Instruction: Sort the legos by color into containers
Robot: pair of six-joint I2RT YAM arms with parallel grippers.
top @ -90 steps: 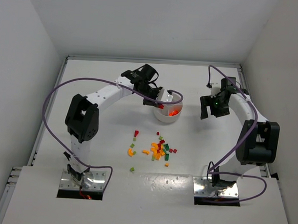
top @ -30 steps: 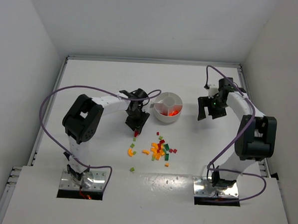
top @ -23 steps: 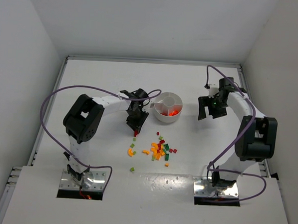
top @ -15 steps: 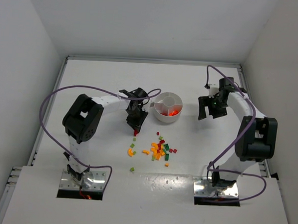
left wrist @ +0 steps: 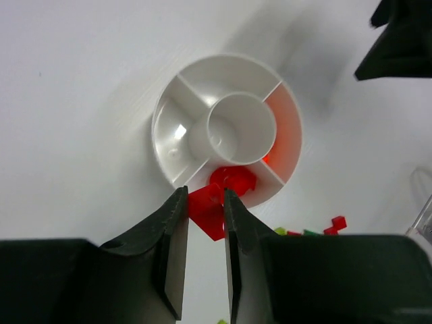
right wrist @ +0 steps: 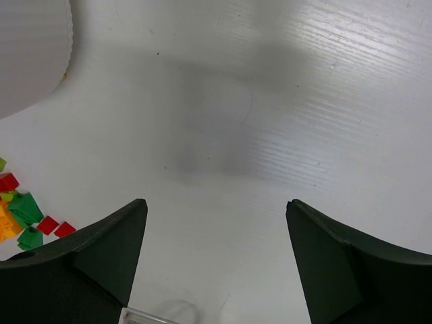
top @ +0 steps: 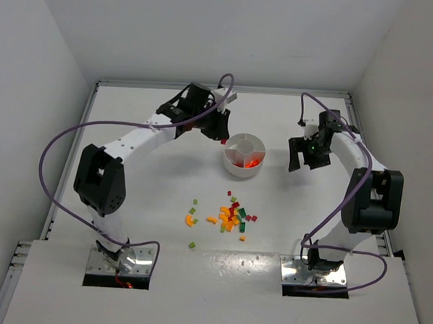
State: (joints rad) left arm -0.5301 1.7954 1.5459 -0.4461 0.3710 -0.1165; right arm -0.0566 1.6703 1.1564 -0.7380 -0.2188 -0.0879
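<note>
The round white dish (left wrist: 160, 120) stands on the table (top: 149, 195), split into four wedges around a central cup (left wrist: 241, 128); the wedge nearest the left wrist camera holds a few red legos (left wrist: 234, 181), and the wedge to its right glows reddish along its wall, with legos lying in it.

The left gripper (left wrist: 204, 196) is clamped on a single red brick (left wrist: 209, 216); the brick sits right between the two fingers (left wrist: 174, 236), pinched at the tips, with its lower part jutting out past them. It hangs skewed, one corner pointing away from the tips; which side is its long one I cannot make out. From the wrist it hangs over the dish's rim by the red wedge; from above it is off the table, just beside the dish's far-left rim (top: 228, 149).

The loose legos (top: 232, 215), red, orange, yellow and green, lie scattered on the table nearer the arm bases, well apart from the dish.

The right gripper (right wrist: 216, 202) hovers to the right of the dish with its jaws spread wide, nothing between them.
</note>
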